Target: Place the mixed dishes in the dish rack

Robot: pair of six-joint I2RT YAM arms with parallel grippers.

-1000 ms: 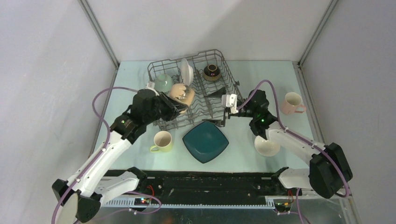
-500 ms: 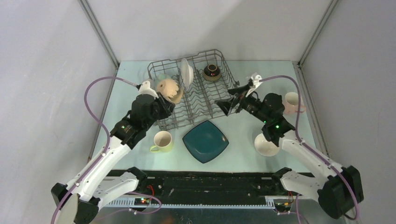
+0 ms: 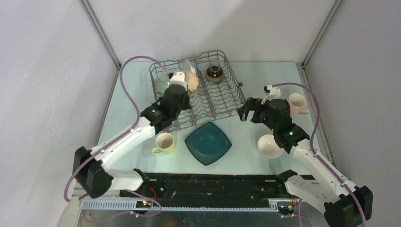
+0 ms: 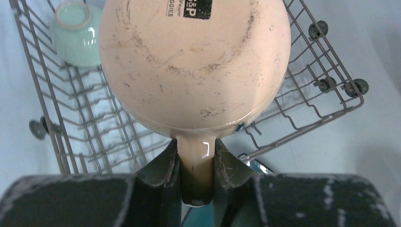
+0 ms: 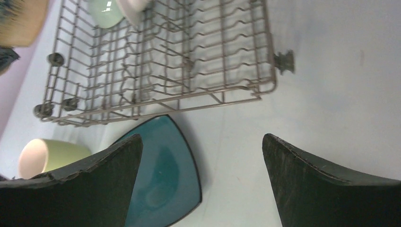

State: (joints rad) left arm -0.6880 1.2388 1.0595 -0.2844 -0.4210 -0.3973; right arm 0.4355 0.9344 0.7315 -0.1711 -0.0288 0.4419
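Pincer on your left arm (image 4: 197,184) is narrowed on the handle of the tan mug (image 4: 194,61). You see the mug's scuffed base facing the wrist camera, with the handle pinched between both fingers. You hold that mug above the left half of the dish rack (image 3: 213,101), just beside the white round plate (image 3: 187,66), which stands on edge among the tines. The pale green bowl (image 3: 162,83) sits in the rack's far left part, and the brown bowl (image 3: 214,72) in its far right part.

Your right pincer (image 5: 202,139) stands wide and holds nothing. It hovers over the counter (image 3: 255,75), just right of the rack's near right corner. To its near left, the dark teal square plate (image 3: 208,143) lies flat on the counter, close to the rack's near edge, with the yellow mug (image 3: 164,143) to its left. The white bowl (image 3: 269,146) rests right of the plate, beside your right arm. The pink mug (image 3: 297,104) is at the far right.
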